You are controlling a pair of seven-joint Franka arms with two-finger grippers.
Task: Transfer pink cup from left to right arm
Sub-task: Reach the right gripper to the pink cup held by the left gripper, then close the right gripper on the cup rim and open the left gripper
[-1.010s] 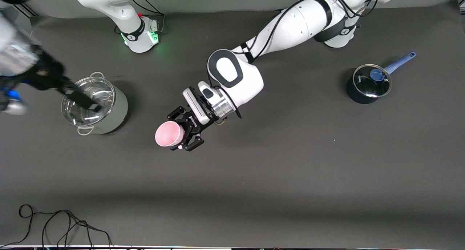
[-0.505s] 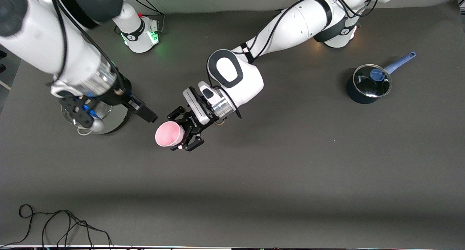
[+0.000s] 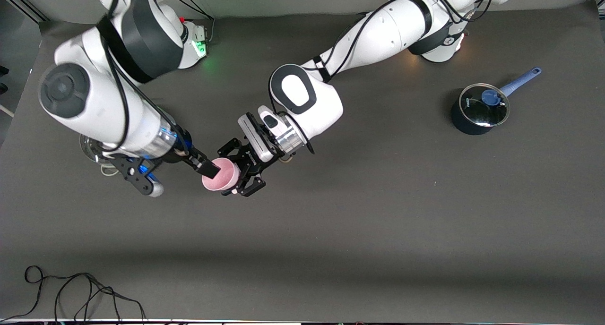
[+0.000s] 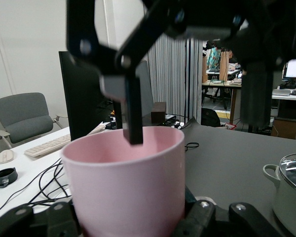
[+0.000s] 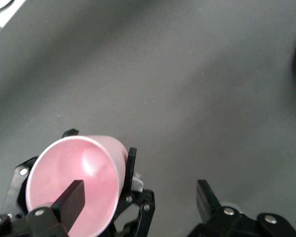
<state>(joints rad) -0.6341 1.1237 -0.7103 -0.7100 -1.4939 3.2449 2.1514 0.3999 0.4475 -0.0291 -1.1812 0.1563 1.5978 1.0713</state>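
The dark grey table spans the whole front view, with both arms reaching over the middle of it. The right arm comes in from its base and bends down toward the centre, covering most of a steel stockpot that stands toward the right arm's end of the table; in the left wrist view that pot's glass lid and side handle show at the edge. The left arm stretches from its base to the table's middle. Toward the left arm's end of the table stands a dark saucepan with a glass lid and a blue handle. A loose black cable lies on the table edge nearest the front camera. The left gripper hangs over the middle of the table with its fingers clamped on the pink cup, which is held in the air upright, its mouth facing up. The right gripper's fingers are spread wide at the cup's rim: one finger reaches inside the mouth, the other stands outside the wall, apart from it.
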